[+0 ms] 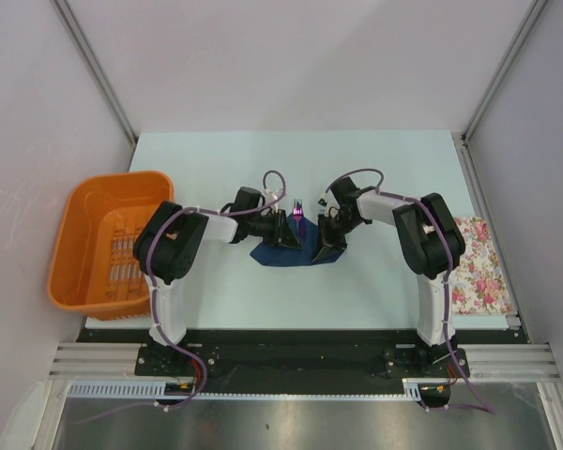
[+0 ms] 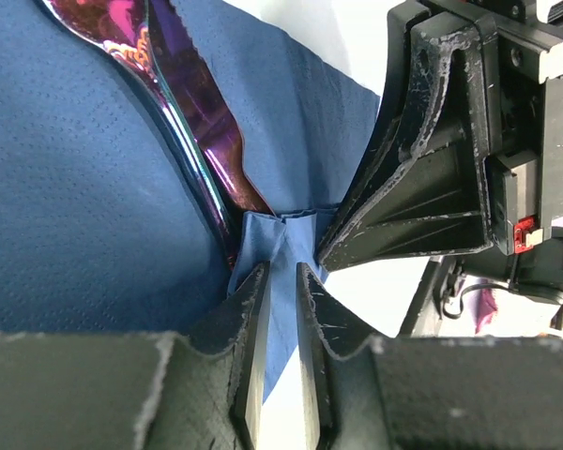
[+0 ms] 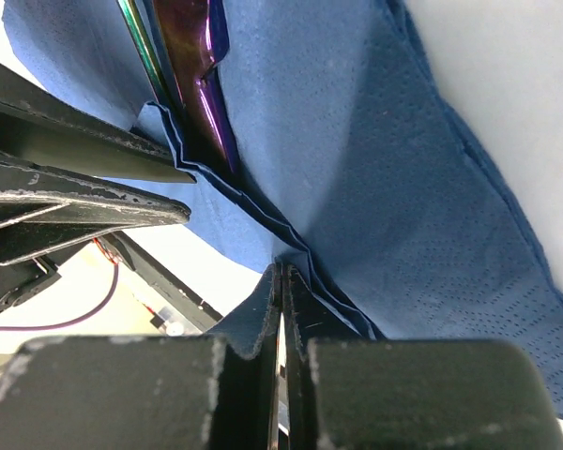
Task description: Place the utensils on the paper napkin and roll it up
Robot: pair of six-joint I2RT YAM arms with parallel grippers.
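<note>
The pale counter [image 1: 291, 159] carries an orange basket [image 1: 68, 246] at its left edge and a floral cloth [image 1: 479, 262] at its right edge, both well apart from the work, so you can leave them out of your thinking. In the middle lies the paper napkin [image 1: 274, 254], dark navy, already bunched and lifted into pleats rather than flat, with both arms reaching in over it from either side. Your left gripper [image 2: 281, 274] stands only narrowly parted, with a raised fold of the napkin at its fingertips, not pinched. Your right gripper [image 3: 281, 272] is pressed fully together on a pleated edge of the same sheet, just beside the left one, the two all but touching at the napkin's near side. The utensils [image 1: 298, 208] lie on the napkin between the two grippers, their long axis running near to far. Their shiny purple ends poke out past the napkin's far edge, and their near ends stop right at the gathered fold in front of your left fingertips. That axis is what the roll turns on: the paper has to wrap sideways, left to right or right to left, around the cutlery, not along it. The left gripper looks slightly nearer the handles, so it is probably the one to carry the fold over while the right holds its edge taut. Pull gently, since thin paper may tear.
</note>
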